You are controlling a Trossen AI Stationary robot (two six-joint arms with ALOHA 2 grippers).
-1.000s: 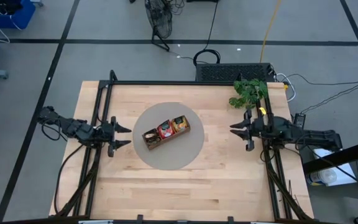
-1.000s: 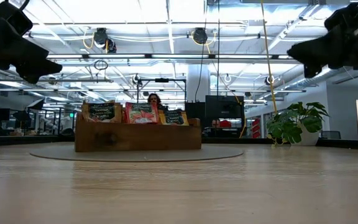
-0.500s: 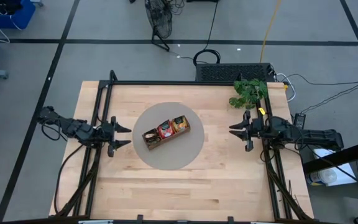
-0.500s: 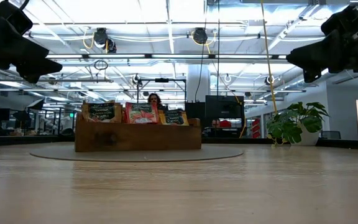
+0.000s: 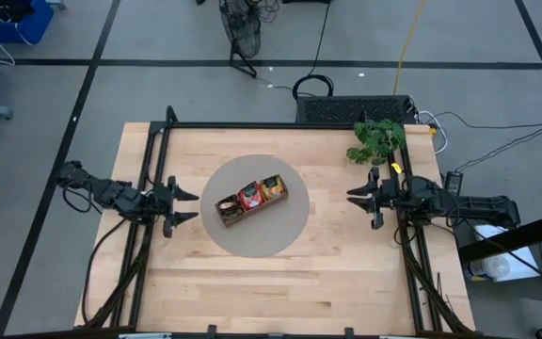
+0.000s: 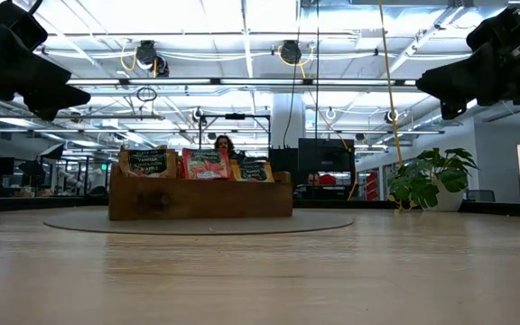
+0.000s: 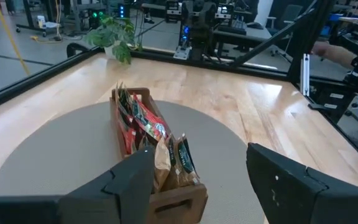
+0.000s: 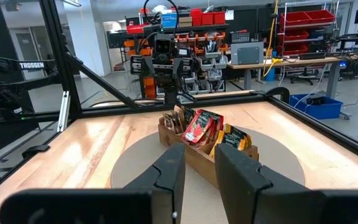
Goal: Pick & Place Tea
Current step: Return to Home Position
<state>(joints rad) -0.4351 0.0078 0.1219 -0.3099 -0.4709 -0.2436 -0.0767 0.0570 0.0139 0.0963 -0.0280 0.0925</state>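
The tea sachets (image 5: pixel 250 197), red, yellow and pale beige, stand on edge in a long brown wooden tray (image 6: pixel 201 200) on a round grey mat (image 5: pixel 252 240) at the table's middle. They also show in the left wrist view (image 7: pixel 151 127) and the right wrist view (image 8: pixel 201 127). My left gripper (image 5: pixel 188 205) hovers open above the table left of the mat, pointing at the tray (image 7: pixel 173 199). My right gripper (image 5: pixel 354 202) hovers right of the mat, also facing the tray (image 8: pixel 197 158), with a narrow gap between its fingers. Both grippers hang well above the table in the low view.
A potted plant (image 5: pixel 376 139) stands at the far right corner of the table. Black frame rails (image 5: pixel 252 125) run along the far, left and right edges. Bare wood lies between each gripper and the mat, and across the near half of the table (image 5: pixel 271 292).
My right gripper has eased slightly down, then held still. The tray and sachets have not moved.
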